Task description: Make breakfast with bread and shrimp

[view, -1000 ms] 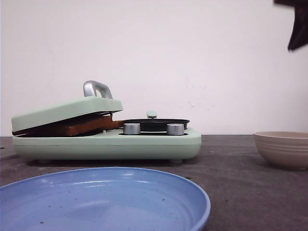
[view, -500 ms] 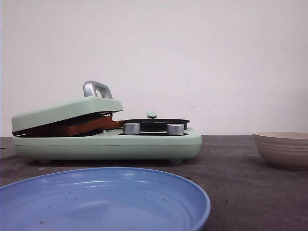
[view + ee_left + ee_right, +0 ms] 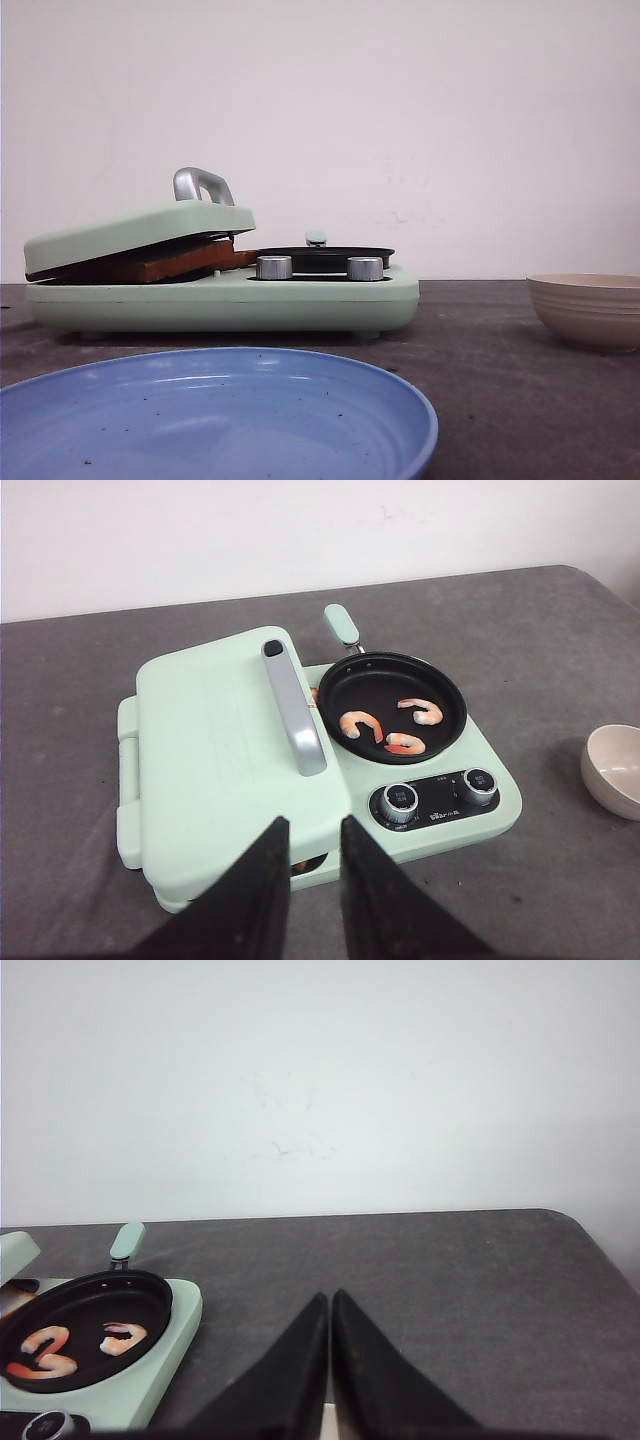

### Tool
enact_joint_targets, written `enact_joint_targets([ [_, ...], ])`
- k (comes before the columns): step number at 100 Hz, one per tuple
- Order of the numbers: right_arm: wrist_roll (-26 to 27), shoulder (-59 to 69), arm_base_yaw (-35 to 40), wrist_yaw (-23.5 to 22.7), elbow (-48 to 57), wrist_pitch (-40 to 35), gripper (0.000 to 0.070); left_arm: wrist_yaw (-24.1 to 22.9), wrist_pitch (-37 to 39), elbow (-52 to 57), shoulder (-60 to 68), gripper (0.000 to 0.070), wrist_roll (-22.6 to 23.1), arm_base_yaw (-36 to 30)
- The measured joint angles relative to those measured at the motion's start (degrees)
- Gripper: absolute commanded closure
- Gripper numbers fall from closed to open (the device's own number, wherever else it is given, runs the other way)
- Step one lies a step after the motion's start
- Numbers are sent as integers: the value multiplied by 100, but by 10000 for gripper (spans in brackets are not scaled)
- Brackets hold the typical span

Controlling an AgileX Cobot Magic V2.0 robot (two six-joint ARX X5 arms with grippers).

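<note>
Left gripper (image 3: 312, 880): fingers slightly parted, nothing between them, raised above table.
Right gripper (image 3: 330, 1360): fingers pressed together, empty, raised.

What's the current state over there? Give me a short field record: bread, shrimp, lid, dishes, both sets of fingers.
bread: toasted slice in the mint breakfast maker, edge showing under the lid
lid: lid down, resting tilted on the bread
shrimp: three shrimp in the black pan
blue plate: blue plate in front of the maker, no food on it
beige bowl: beige bowl to the right; contents not visible
left fingers: left gripper slightly apart, holding nothing
right fingers: right gripper closed, holding nothing
</note>
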Motion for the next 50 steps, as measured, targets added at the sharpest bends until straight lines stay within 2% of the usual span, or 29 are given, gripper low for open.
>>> enact_joint_targets([
  [29, 0, 0, 0, 0, 2, 2, 700, 0, -11, 0, -63, 683, -2, 0],
  [50, 0, 0, 0, 0, 2, 2, 700, -4, 81, -11, -918, 683, 125, 168],
])
